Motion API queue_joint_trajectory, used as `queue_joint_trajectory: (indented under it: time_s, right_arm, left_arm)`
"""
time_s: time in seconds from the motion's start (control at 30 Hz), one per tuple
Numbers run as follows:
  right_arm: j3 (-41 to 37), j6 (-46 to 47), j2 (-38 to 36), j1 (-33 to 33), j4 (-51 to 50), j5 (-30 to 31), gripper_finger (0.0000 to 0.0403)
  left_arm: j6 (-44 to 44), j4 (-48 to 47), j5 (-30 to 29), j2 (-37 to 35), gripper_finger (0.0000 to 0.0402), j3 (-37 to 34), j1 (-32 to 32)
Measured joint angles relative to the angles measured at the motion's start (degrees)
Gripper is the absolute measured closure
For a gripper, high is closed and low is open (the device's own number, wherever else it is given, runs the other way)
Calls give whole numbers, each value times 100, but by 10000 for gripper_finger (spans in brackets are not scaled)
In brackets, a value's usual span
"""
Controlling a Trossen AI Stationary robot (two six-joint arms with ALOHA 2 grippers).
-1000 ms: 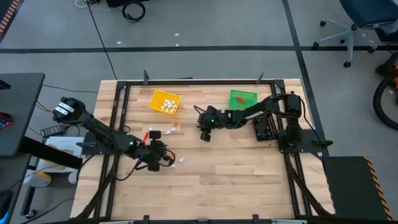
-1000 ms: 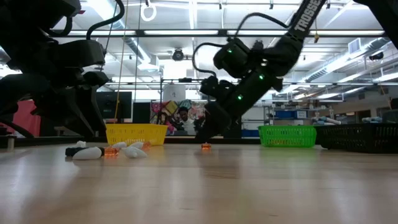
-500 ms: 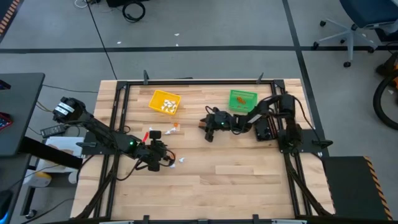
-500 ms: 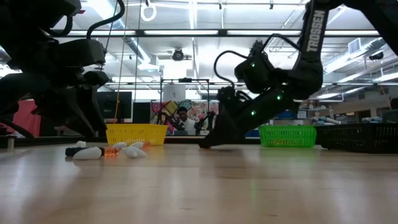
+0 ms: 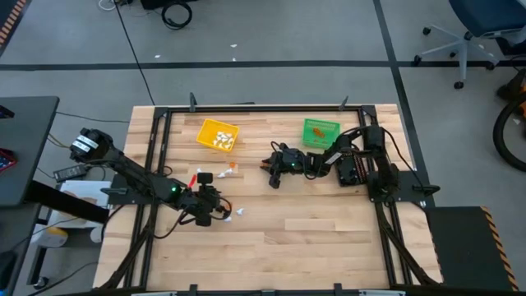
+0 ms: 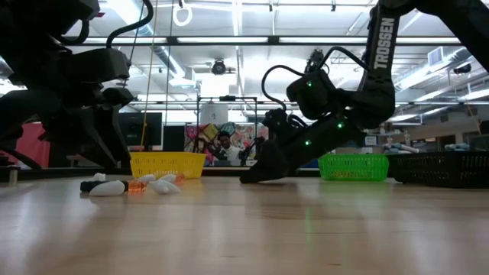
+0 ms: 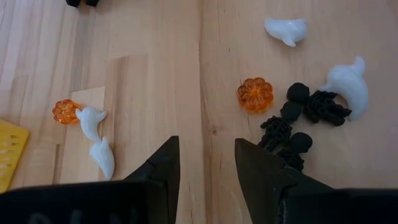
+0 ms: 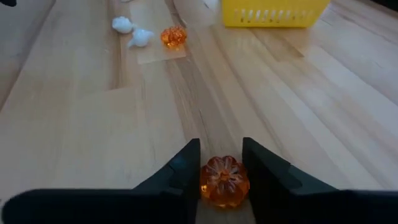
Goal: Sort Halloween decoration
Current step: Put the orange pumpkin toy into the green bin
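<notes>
1. Over the last second the right arm has folded back toward its base and dropped its wrist to the wood near the green mesh bin (image 5: 320,131); the left arm has not shifted.

2. The left gripper (image 7: 204,163) hangs low over the wooden table (image 5: 329,222) with its jaws a moderate gap apart and nothing between them. Ahead of the tips to one side lie an orange translucent plastic pumpkin (image 7: 255,94), a tangle of small black plastic skeleton figures (image 7: 297,121) and two white plastic ghosts (image 7: 347,86). To the other side lie another orange pumpkin bead (image 7: 64,111) touching a pair of white ghosts (image 7: 93,127).

3. The yellow mesh bin (image 5: 218,134) already holds several white pieces.

4. The right gripper (image 8: 222,167) sits on the table surface with its jaws closed to a narrow gap on a ribbed orange translucent pumpkin trinket (image 8: 224,178), one finger pressing each flank.

5. These Halloween trinkets look like hard, glossy moulded plastic: very light, stiff and likely slippery.
   - The round pumpkin is best pinched across its widest middle, low against the wood, so it cannot squirt out.
   - The ghosts should be taken across the fat body, not the tapering tail.
   - The black figures are thin-limbed and interlocked, so lifting one may drag its neighbours.
</notes>
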Motion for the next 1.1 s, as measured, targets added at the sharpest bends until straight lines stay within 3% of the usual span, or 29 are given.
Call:
queue_joint_trajectory:
  time_s: [0.33,0.87,1.1]
  right_arm:
    - [0,-143,-162,7,-253,116,303]
    - [-37,-677,-2366,25,-3908,1494,295]
    - [-31,-462,-3453,-117,-5106,2795,295]
  left_arm:
    - [4,-20,0,0,274,0,0]
    - [70,-15,0,0,274,0,6]
    - [68,-13,0,0,274,0,6]
